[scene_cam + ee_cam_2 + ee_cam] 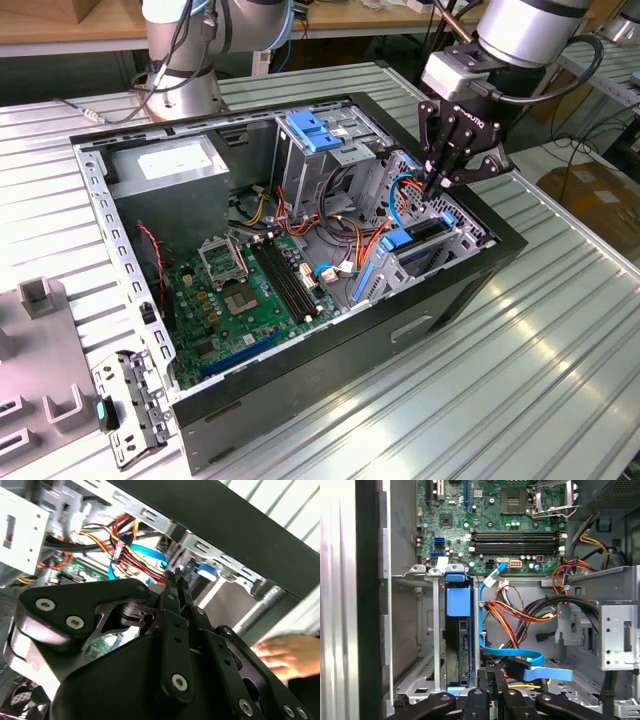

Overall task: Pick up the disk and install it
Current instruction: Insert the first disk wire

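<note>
Over the drive cage at the exterior view's right, my gripper [443,186] hangs nose-down inside the open computer case [500,250], fingers drawn together with nothing between them that I can make out. Just below it the disk [420,236] sits edge-up in the cage, its blue rail showing, so I judge it already slotted and this a seating check.

Switching to the second wrist view: the fingertips [176,582] meet in a closed point, aimed at a blue tab [206,569] by the cage wall, red and yellow wires [131,544] close alongside. A person's hand [285,655] rests outside the case, so I go slowly.

Now the first wrist view: the disk [458,645] stands in its bay with the blue handle [457,601] toward the motherboard [495,525], the blue ribbon cable [520,657] looping right beside it. Best practice here: press straight along the rails, steer clear of that cable.
</note>
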### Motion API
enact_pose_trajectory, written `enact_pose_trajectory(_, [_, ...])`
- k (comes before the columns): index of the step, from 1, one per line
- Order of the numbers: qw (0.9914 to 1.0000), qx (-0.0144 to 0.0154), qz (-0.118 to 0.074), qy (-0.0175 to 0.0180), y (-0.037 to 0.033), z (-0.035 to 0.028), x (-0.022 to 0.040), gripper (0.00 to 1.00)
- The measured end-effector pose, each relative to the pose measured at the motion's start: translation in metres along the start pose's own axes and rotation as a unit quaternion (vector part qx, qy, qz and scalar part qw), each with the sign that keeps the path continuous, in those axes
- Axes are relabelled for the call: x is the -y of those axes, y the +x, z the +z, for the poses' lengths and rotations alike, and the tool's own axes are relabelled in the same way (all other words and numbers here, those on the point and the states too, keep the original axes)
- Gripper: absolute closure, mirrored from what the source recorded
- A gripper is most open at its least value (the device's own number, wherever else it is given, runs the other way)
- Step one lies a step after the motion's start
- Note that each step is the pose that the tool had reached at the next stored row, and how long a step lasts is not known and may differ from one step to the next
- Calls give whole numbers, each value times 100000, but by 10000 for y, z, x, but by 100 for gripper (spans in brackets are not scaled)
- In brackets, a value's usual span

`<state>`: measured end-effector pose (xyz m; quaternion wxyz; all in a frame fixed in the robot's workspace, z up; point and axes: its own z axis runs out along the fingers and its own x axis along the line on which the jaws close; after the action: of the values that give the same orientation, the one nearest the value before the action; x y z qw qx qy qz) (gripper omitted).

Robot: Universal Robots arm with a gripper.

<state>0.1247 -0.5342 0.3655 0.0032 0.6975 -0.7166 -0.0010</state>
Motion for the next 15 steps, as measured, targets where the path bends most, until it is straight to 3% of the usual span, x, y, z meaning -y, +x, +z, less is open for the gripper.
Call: enact_pose_trajectory(15, [100000,69,-4,-3,9,2,-8,84])
